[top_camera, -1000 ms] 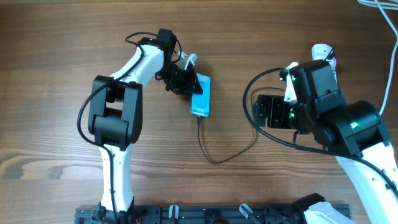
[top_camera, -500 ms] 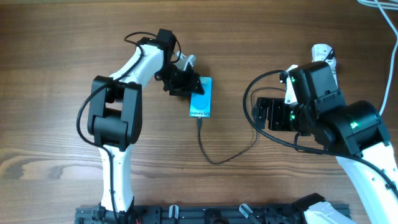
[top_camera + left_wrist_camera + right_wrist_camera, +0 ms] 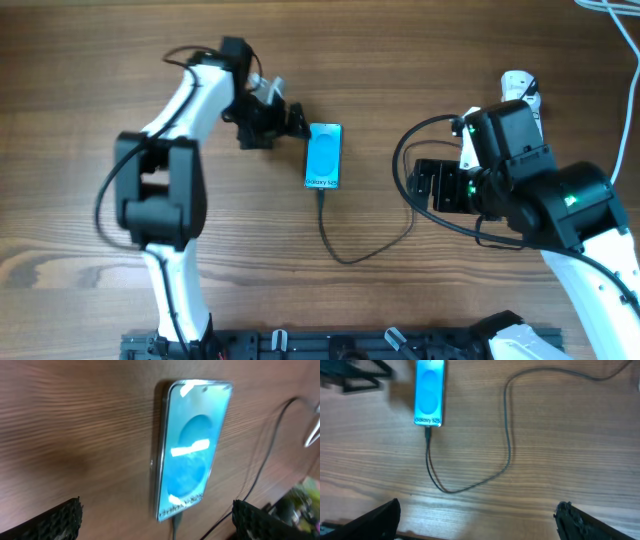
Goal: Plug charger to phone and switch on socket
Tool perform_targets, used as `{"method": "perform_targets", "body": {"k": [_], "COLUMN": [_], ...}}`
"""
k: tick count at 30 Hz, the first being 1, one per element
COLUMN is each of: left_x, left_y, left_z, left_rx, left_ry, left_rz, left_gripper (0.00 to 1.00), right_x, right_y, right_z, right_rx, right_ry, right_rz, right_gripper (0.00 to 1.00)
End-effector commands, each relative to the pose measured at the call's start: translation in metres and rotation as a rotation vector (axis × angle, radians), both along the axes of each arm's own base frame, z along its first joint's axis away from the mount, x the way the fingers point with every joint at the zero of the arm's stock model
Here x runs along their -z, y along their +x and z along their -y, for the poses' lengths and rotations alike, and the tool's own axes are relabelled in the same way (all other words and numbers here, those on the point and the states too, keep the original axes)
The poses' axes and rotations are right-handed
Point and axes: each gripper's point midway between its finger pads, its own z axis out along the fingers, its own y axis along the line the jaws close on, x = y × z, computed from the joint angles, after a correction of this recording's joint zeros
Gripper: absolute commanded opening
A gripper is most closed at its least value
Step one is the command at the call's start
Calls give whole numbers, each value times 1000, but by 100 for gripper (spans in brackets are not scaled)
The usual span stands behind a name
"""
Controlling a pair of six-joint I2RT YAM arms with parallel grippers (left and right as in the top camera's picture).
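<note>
The phone (image 3: 324, 157) lies flat on the wooden table, its cyan screen up. The charger (image 3: 345, 258), a thin black cable, loops from the phone's lower edge toward the right arm. Its connector tip (image 3: 427, 433) sits in the phone (image 3: 429, 392). My left gripper (image 3: 292, 120) is open just left of the phone's top edge, holding nothing. In the left wrist view the phone (image 3: 192, 450) lies ahead between the spread fingers (image 3: 55, 520). My right gripper (image 3: 418, 187) is open above the table, right of the cable loop (image 3: 507, 445). The socket (image 3: 518, 82) peeks out white behind the right arm.
A thick white cord (image 3: 622, 35) runs along the table's far right edge. The right arm's bulky body (image 3: 540, 190) covers most of the socket area. A black rail (image 3: 340, 345) runs along the table's near edge.
My left gripper has opened and drawn back to the left, off the phone, which now lies fully uncovered. The right arm has stayed where it was.
</note>
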Motion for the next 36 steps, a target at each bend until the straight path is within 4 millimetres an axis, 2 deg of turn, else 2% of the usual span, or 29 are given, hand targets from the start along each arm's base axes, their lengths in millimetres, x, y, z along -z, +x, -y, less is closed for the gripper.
{"method": "perform_targets", "body": {"k": [1, 2, 4, 5, 8, 12, 16, 18, 24, 26, 28, 31, 36], "left_x": [-96, -115, -139, -153, -178, -182, -180, -180, -180, -180, -180, -180, -180], "left_y": [16, 17, 17, 15, 9, 7, 8, 8, 8, 8, 8, 8, 8], "left_z": [-39, -48, -61, -68, -75, -75, -75, -75, -75, -75, -75, -75, -75], "left_rx": [-199, -251, -325, -359, -385, -387, -386, -386, -386, -386, -386, -386, -386], "left_ry": [188, 229, 273, 293, 305, 302, 303, 303, 303, 303, 303, 303, 303], "left_rz": [248, 303, 361, 399, 463, 472, 467, 467, 467, 467, 467, 467, 467], "left_gripper": [100, 100, 100, 100, 100, 100, 100, 100, 100, 100, 100, 100, 100], "right_x": [-20, -24, -33, -37, -39, -28, -8, 6, 60, 74, 90, 109, 148], "right_y": [18, 26, 43, 56, 86, 100, 112, 114, 129, 140, 151, 161, 175], "right_z": [18, 28, 51, 68, 127, 187, 254, 276, 315, 323, 335, 340, 336], "right_rx": [98, 131, 196, 251, 487, 716, 904, 957, 1004, 988, 979, 954, 931], "right_ry": [-11, -42, -110, -154, -269, -290, -287, -286, -118, -12, 22, 20, 64], "right_rz": [-10, -19, -14, -4, 27, 17, 3, -26, -112, -103, -89, -96, -148], "right_gripper": [100, 100, 100, 100, 100, 100, 100, 100, 100, 100, 100, 100, 100]}}
